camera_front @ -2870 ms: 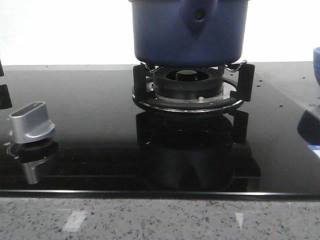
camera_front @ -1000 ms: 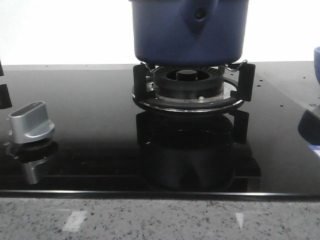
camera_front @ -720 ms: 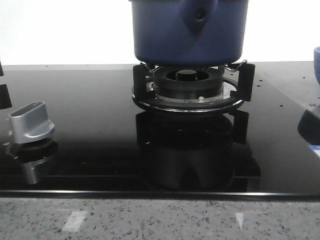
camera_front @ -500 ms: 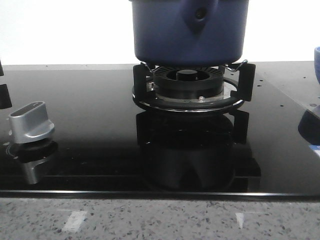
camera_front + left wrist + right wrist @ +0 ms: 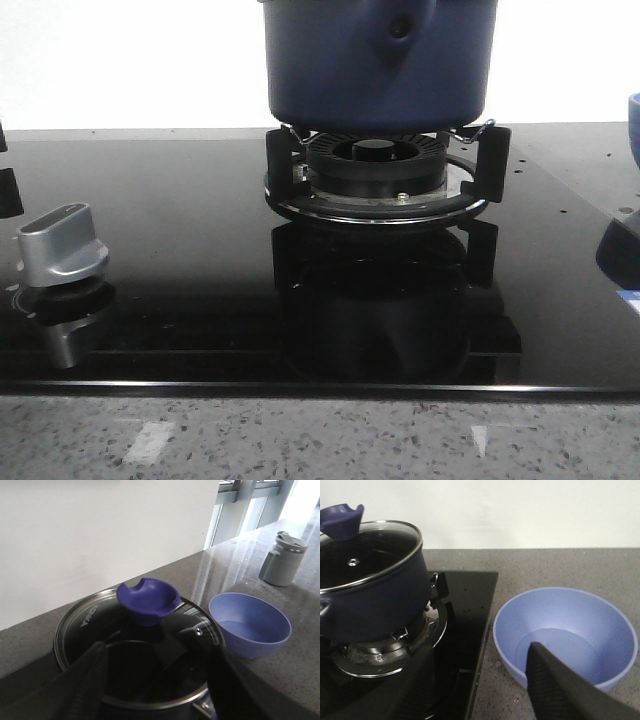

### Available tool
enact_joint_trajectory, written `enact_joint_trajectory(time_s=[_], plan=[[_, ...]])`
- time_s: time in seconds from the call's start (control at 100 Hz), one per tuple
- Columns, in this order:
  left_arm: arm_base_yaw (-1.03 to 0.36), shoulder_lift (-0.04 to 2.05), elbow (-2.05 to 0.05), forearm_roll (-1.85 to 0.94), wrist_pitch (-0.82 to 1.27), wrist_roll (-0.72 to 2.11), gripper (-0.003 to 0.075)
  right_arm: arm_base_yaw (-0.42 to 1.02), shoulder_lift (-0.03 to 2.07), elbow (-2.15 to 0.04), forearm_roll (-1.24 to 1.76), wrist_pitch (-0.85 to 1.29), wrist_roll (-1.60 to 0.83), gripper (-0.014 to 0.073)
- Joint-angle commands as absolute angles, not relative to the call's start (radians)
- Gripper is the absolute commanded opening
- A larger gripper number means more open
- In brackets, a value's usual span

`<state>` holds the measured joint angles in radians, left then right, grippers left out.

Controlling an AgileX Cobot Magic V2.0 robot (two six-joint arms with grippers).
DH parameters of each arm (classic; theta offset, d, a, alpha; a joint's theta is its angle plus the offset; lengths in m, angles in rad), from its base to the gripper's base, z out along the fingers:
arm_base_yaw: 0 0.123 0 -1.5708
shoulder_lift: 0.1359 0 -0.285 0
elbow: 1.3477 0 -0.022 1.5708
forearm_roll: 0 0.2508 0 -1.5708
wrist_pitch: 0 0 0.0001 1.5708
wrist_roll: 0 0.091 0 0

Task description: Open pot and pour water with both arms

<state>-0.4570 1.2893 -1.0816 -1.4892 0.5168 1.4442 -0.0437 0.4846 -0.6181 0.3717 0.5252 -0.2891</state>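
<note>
The dark navy-blue pot [image 5: 330,70] stands on the gas burner [image 5: 378,170], its teardrop handle bracket [image 5: 398,30] facing the camera. In the right wrist view the pot [image 5: 375,605] carries its glass lid [image 5: 380,545] with a blue knob [image 5: 340,521]. In the left wrist view my left gripper [image 5: 160,680] is open, its dark fingers [image 5: 92,680] spread wide just above the lid [image 5: 80,625], short of the blue knob [image 5: 147,600]. My right gripper [image 5: 480,690] is open and empty, low between the pot and the blue bowl [image 5: 570,625]. Neither gripper shows in the front view.
The blue bowl [image 5: 250,625] sits on the grey counter right of the pot; its edge shows in the front view [image 5: 633,120]. A grey lidded jug [image 5: 282,560] stands beyond it. A silver control knob [image 5: 62,242] is on the black glass cooktop [image 5: 180,230] at the left.
</note>
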Motion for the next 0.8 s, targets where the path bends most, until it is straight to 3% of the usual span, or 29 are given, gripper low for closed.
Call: enact_joint_trajectory(time_s=[0.0, 0.41, 0.79], plan=[[-0.465, 1.316, -1.173, -1.537, 0.575, 1.455, 0.0407, -0.051, 0.533, -0.655, 0.377, 0.474, -0.268, 0.0372], [-0.465, 1.398, -1.248, -1.533, 0.616, 1.512, 0.0413, -0.143, 0.774, -0.768, 0.375, 0.526, -0.240, 0.0372], [-0.465, 1.478, -1.256, -1.622, 0.633, 1.635, 0.0418, -0.195, 0.808, -0.776, 0.369, 0.516, -0.246, 0.0372]])
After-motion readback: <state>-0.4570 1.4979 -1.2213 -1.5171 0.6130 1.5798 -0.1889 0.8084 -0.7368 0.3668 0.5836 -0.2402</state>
